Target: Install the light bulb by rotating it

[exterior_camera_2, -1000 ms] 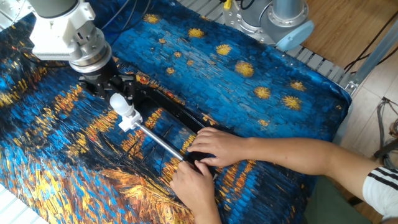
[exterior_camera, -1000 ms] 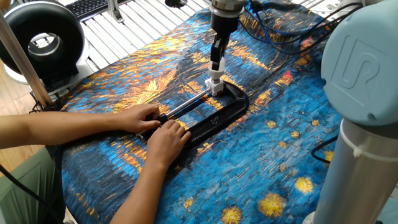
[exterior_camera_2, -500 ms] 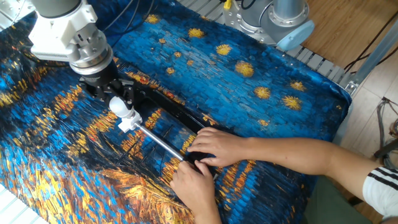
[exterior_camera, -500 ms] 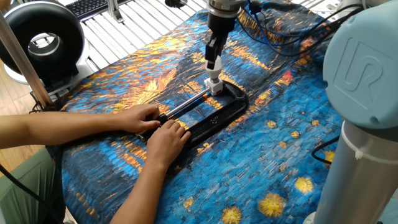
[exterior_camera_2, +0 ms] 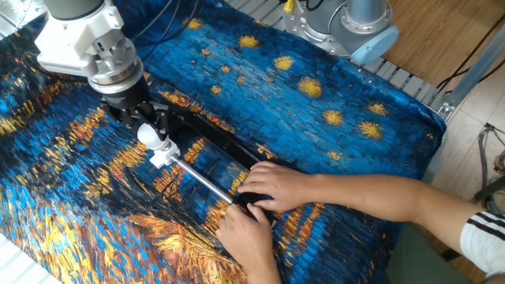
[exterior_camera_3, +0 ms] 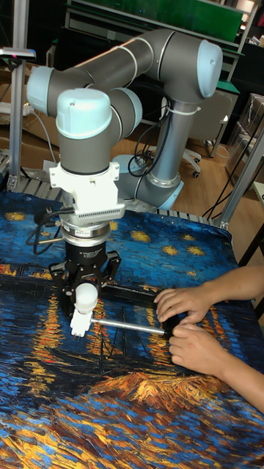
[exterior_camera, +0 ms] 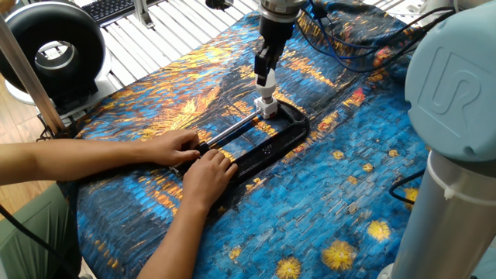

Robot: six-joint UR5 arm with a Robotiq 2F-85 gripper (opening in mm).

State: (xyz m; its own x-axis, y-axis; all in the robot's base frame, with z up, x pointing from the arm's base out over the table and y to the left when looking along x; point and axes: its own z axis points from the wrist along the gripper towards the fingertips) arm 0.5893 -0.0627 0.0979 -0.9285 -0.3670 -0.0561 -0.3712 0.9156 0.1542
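The light bulb [exterior_camera: 265, 80] [exterior_camera_2: 147, 134] [exterior_camera_3: 86, 295], a small white globe, stands upright with its neck down in the white socket block [exterior_camera: 269, 109] [exterior_camera_2: 162, 155] [exterior_camera_3: 78, 323]. My gripper [exterior_camera: 265, 75] [exterior_camera_2: 145, 128] [exterior_camera_3: 86, 291] comes straight down from above and is shut on the light bulb, a black finger on each side. The socket block sits at the end of the steel screw rod of a black C-clamp [exterior_camera: 288, 133] [exterior_camera_2: 211, 129] lying flat on the cloth.
A person's two hands [exterior_camera: 194, 159] [exterior_camera_2: 260, 201] [exterior_camera_3: 187, 322] press on the clamp's handle end. A blue-and-orange painted cloth [exterior_camera: 325, 194] covers the table. A black ring lamp [exterior_camera: 50, 50] stands at the far left; cables [exterior_camera: 349, 35] trail behind the arm.
The gripper has turned a little about its vertical axis with the bulb in it and shifted slightly. The hands and the clamp have stayed still.
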